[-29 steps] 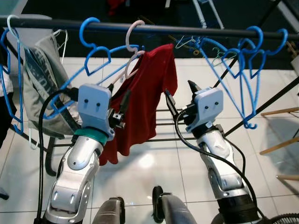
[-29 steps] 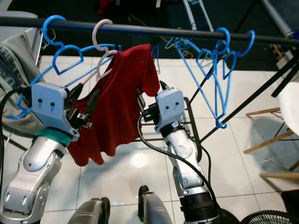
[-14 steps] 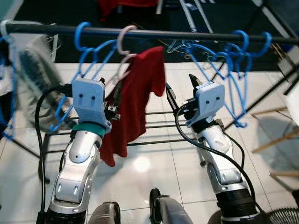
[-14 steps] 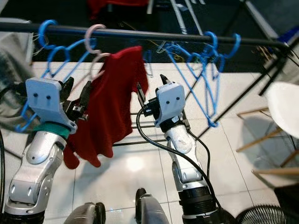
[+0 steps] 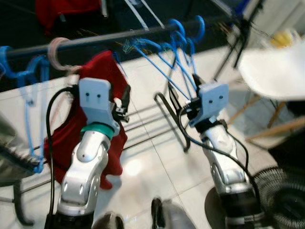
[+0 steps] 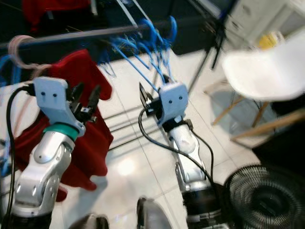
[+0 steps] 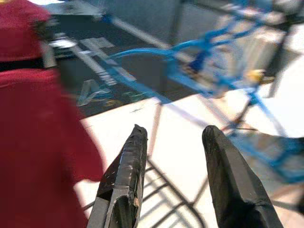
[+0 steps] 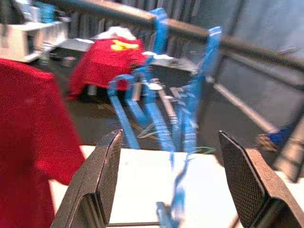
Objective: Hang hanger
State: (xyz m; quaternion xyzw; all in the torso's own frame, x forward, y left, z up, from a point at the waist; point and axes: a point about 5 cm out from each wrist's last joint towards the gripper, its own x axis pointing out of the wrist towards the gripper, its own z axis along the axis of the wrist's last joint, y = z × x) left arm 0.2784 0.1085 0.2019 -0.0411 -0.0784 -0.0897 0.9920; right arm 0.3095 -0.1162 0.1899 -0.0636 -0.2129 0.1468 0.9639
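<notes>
Pink hanger on rail; both grippers empty, fingers apart.

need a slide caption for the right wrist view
Open right gripper faces blue hangers on the rail, red shirt beside them.

Red garment on a pale hanger hooked over the dark rail at far left. Blue hangers cluster further right. Left end effector parted before the garment; right end effector beneath the blue hangers. White chair right; fan near right.
</notes>
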